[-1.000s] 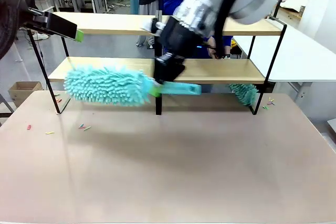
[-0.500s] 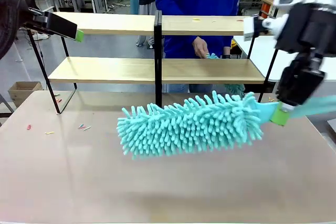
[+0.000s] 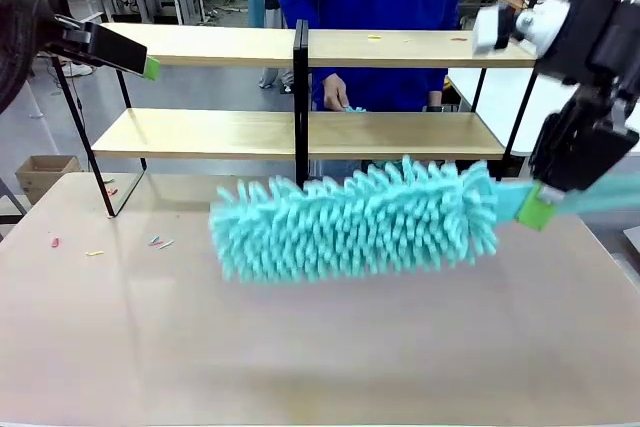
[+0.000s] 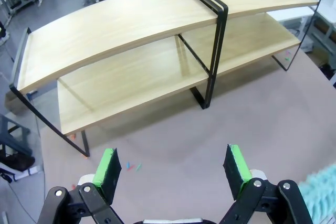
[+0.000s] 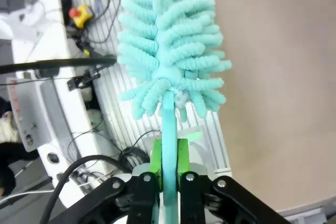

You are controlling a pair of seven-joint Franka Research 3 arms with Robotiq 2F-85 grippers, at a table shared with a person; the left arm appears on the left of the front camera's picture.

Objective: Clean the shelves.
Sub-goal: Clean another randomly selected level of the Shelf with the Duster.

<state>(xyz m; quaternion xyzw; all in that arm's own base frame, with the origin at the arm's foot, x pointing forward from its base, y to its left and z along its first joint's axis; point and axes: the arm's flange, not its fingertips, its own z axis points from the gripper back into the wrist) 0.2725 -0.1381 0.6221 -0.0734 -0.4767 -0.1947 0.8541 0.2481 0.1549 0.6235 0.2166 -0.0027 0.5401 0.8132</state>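
The right end effector (image 3: 540,209), pinching the duster (image 3: 350,219) by its handle above the surface (image 3: 320,347), has swung away from the shelves (image 3: 400,134); the left end effector (image 4: 173,167) hangs spread, empty.

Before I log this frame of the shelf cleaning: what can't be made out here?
- Front view: the person's hand holds something teal behind the shelves; the lower board cuts it off.
- Front view: the duster is motion-blurred, and its handle runs off the right edge beyond the right gripper.
- Front view: tabletop specks are too small to identify.
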